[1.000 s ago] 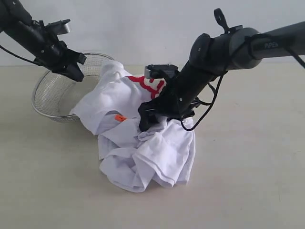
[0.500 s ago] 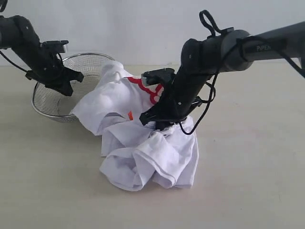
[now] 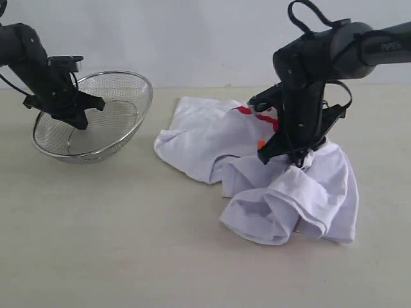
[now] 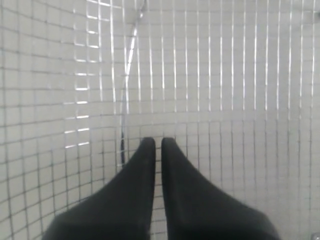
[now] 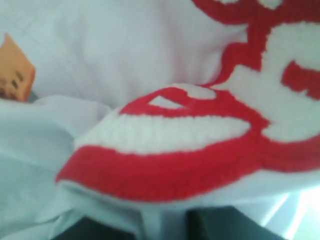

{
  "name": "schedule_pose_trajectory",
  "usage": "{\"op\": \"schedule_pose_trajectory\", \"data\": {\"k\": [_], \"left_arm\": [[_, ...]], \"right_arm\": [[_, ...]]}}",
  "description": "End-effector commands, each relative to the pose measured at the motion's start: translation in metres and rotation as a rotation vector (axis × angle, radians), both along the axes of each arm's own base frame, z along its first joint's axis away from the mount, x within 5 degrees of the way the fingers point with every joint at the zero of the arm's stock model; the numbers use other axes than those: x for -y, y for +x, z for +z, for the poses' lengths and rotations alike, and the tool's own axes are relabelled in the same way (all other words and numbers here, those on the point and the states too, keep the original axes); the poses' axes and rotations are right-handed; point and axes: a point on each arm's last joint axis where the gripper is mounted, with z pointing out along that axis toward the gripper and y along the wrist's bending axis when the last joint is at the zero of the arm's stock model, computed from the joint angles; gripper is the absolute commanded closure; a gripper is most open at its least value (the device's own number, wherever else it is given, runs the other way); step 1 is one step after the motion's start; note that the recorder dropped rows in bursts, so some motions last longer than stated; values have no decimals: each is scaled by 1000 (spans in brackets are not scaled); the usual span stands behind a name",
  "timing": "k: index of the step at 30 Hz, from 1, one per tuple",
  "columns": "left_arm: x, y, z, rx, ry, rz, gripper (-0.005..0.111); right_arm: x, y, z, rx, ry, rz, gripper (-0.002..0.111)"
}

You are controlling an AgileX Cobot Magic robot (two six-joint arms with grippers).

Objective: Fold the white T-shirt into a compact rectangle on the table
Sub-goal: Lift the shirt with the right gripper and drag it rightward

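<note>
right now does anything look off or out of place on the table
Two things. The wire-mesh basket sits tilted rather than level, with the shut left gripper at its mesh. The white T-shirt is a crumpled heap on the table, lettering mostly buried, pinched by the right gripper.

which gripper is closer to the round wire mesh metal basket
Left. The left gripper is right at the round wire-mesh metal basket, over its mesh wall. The right gripper is well off to the side, down in the crumpled white T-shirt.
</note>
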Motion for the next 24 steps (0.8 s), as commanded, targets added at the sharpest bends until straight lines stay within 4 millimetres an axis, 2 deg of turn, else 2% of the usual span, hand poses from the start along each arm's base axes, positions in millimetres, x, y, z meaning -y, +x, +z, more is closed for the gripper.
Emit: {"op": "schedule_pose_trajectory", "data": {"k": [1, 6, 7, 8, 9, 11, 13, 15, 17, 19, 22, 24], "left_arm": [[4, 1, 1, 6, -60, -30, 102], [19, 0, 46, 114, -171, -81, 102], [22, -3, 71, 161, -174, -113, 102], [24, -5, 81, 183, -168, -125, 102], [22, -6, 100, 241, -144, -131, 102], [16, -12, 112, 225, -120, -98, 102], [18, -24, 114, 118, -149, -164, 102], [35, -37, 118, 37, -233, -280, 102], [51, -45, 130, 56, -304, -342, 102], [59, -58, 139, 49, -303, -362, 102], [79, -93, 137, 15, -295, -419, 102], [85, -108, 134, 45, -273, -400, 102]], "right_arm": [[1, -4, 24, 21, 42, 47, 109], [-16, -6, 42, 68, 245, 101, 109], [-18, -6, 42, 68, 261, 98, 109], [-18, -7, 42, 61, 260, 96, 109], [-17, -7, 41, 55, 258, 94, 109], [-15, -9, 41, 26, 246, 92, 109], [-12, -15, 39, -33, 212, 95, 109], [-10, -18, 38, -69, 193, 95, 109], [-10, -18, 38, -69, 182, 101, 109], [-10, -17, 39, -63, 178, 126, 109], [-13, -15, 39, -45, 208, 157, 109], [-13, -16, 39, -47, 213, 157, 109]]}}
